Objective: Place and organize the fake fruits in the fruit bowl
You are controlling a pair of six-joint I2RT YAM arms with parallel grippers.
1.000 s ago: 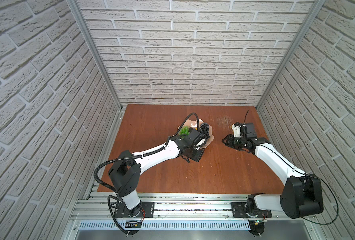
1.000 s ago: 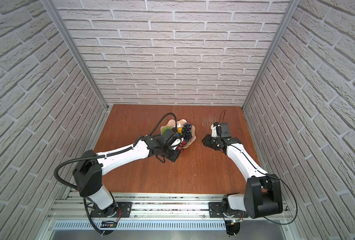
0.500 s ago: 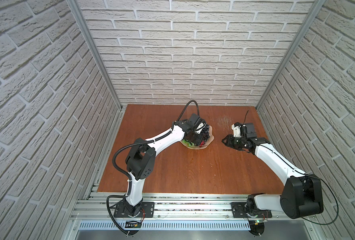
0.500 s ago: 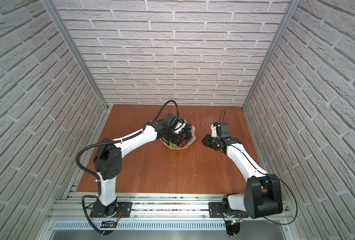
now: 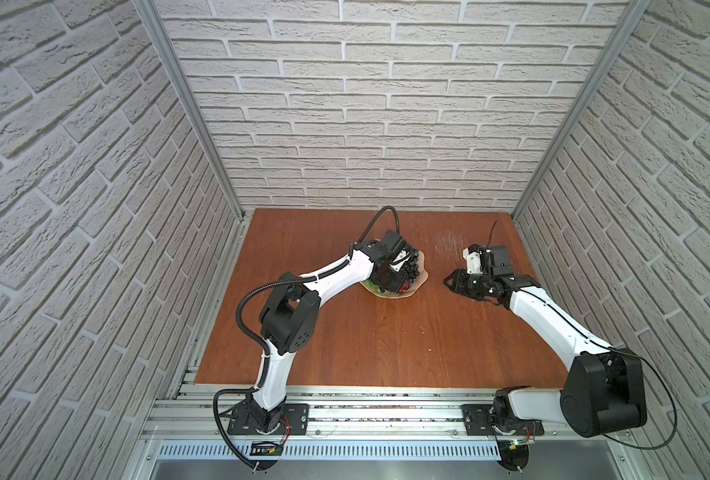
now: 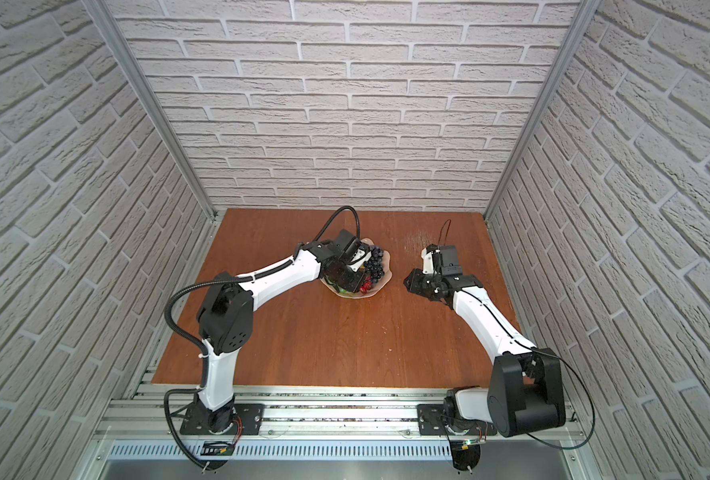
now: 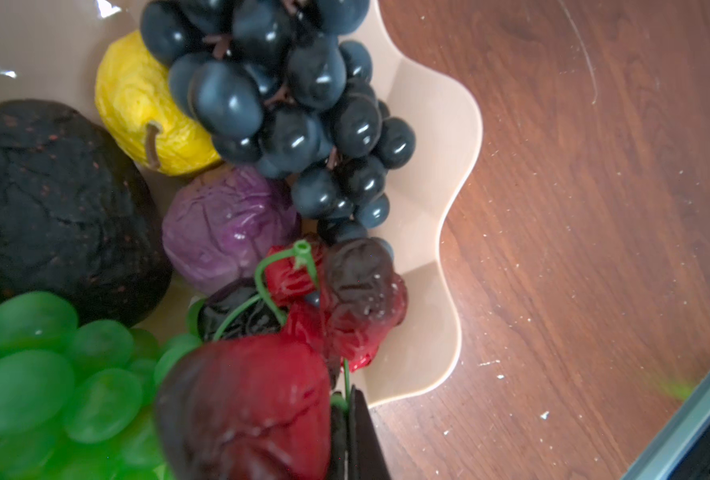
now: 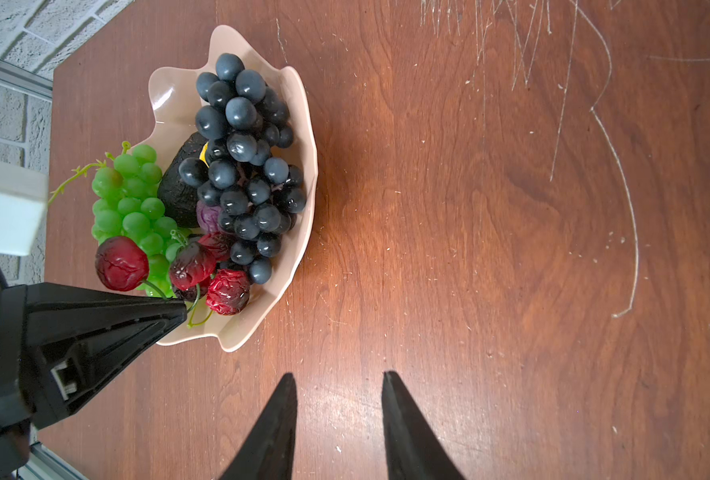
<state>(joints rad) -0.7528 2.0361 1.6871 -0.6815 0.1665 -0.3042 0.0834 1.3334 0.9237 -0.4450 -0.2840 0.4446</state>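
Left gripper (image 8: 180,311) jaws clenched on the thin green stem of a red cherry (image 8: 121,263) — probably a stem grip to spare the soft body. The cherry hangs above the green grape bunch (image 8: 131,199) in the fruit bowl (image 8: 308,178). Right gripper (image 8: 338,378) jaws parted, empty — parked beside the bowl, clear.

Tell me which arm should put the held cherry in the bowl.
Left: the left claw is shut on the stem of a red cherry hanging over the edge of the fruit bowl. The right claw is open, empty and off to the side above the table.
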